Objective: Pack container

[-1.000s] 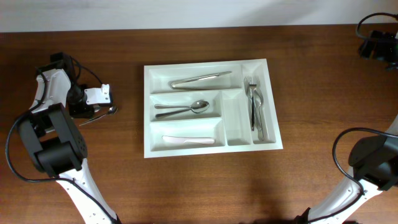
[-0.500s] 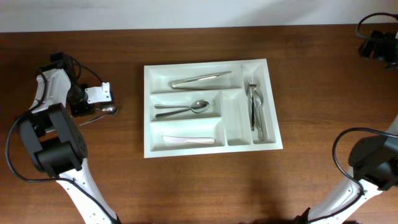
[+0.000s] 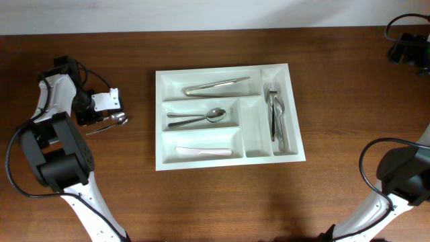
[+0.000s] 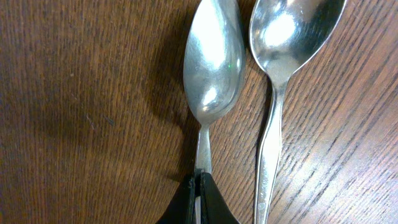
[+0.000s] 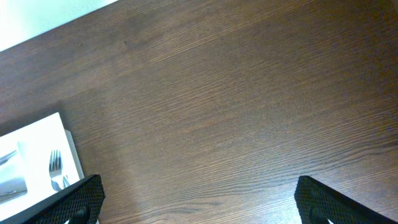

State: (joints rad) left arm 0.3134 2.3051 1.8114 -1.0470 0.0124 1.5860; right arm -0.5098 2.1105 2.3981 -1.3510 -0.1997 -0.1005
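Observation:
The white five-compartment container [image 3: 160, 121] lies mid-table. It holds a knife [image 3: 218, 85], a spoon [image 3: 201, 117], a pale knife [image 3: 203, 151] and forks [image 3: 275, 117]. My left gripper [image 3: 102, 121] is left of it. In the left wrist view it [image 4: 200, 190] is shut on the handle of a metal spoon [image 4: 213, 62]. That spoon casts a shadow on the wood. A second spoon [image 4: 292, 37] lies just right of it. My right gripper [image 5: 199, 205] is open and empty at the far right [image 3: 406, 47].
The container's narrow inner compartment [image 3: 254, 128] holds nothing. The container's corner [image 5: 37, 143] with the forks [image 5: 56, 168] shows at the left of the right wrist view. Dark wooden table [image 3: 201, 202] lies all around.
The spoon by my left gripper has shifted very slightly. The right arm and the container have not moved.

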